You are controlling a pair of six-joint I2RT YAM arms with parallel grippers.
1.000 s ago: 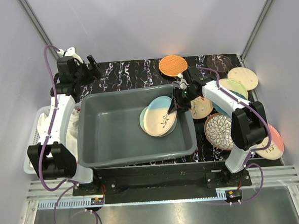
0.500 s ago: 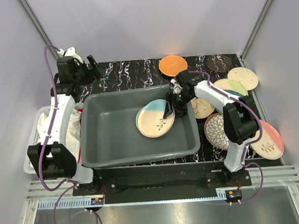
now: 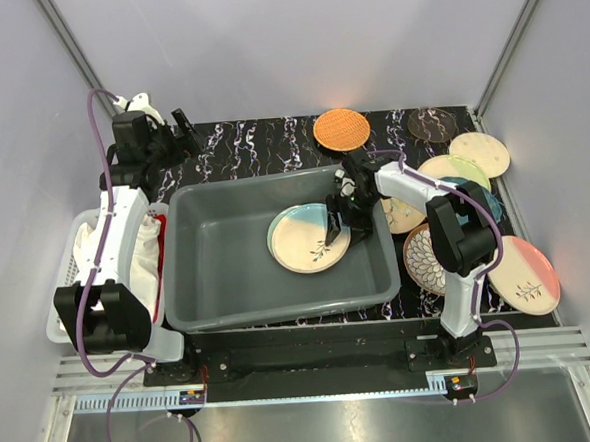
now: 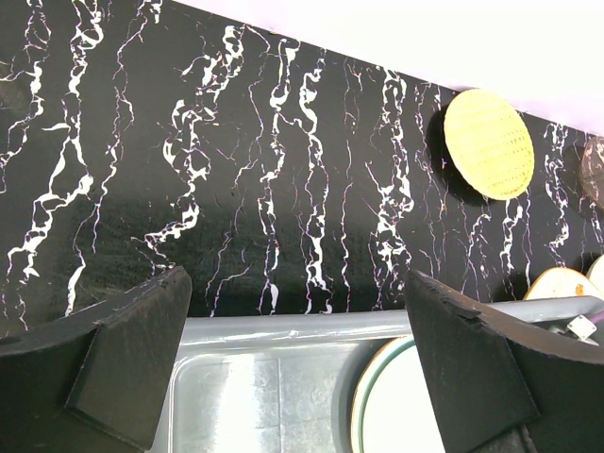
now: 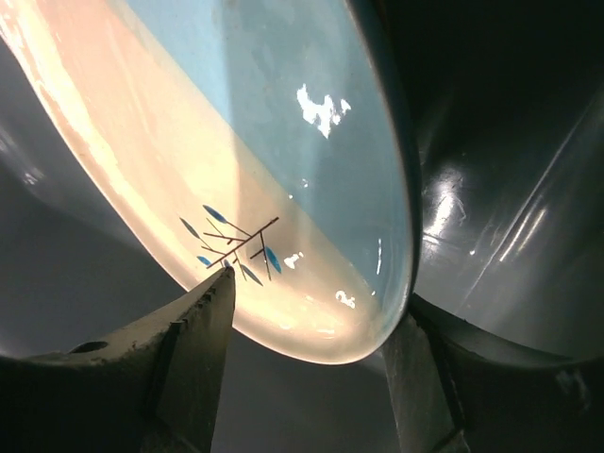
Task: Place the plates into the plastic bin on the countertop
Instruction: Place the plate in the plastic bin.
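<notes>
A cream-and-blue plate (image 3: 309, 238) with a leaf sprig lies inside the grey plastic bin (image 3: 271, 313), right of its middle. My right gripper (image 3: 333, 219) is down in the bin at the plate's right edge. In the right wrist view the plate (image 5: 236, 142) rim sits between the parted fingers, and the right gripper (image 5: 316, 321) is open with gaps on both sides. My left gripper (image 3: 184, 128) hovers wide open over the countertop (image 4: 236, 170) behind the bin's far rim (image 4: 283, 327). More plates lie on the counter: an orange woven one (image 3: 341, 129) and a floral one (image 3: 423, 258).
A dark patterned plate (image 3: 432, 124), a cream plate (image 3: 479, 154) and a peach-and-pink plate (image 3: 527, 275) crowd the right side of the counter. A white mesh basket (image 3: 74, 285) with cloth stands left of the bin, against the left arm.
The right gripper carried the cream-and-blue plate down and slightly leftward within the bin, then spread its jaws off the rim. The left arm has not moved.
</notes>
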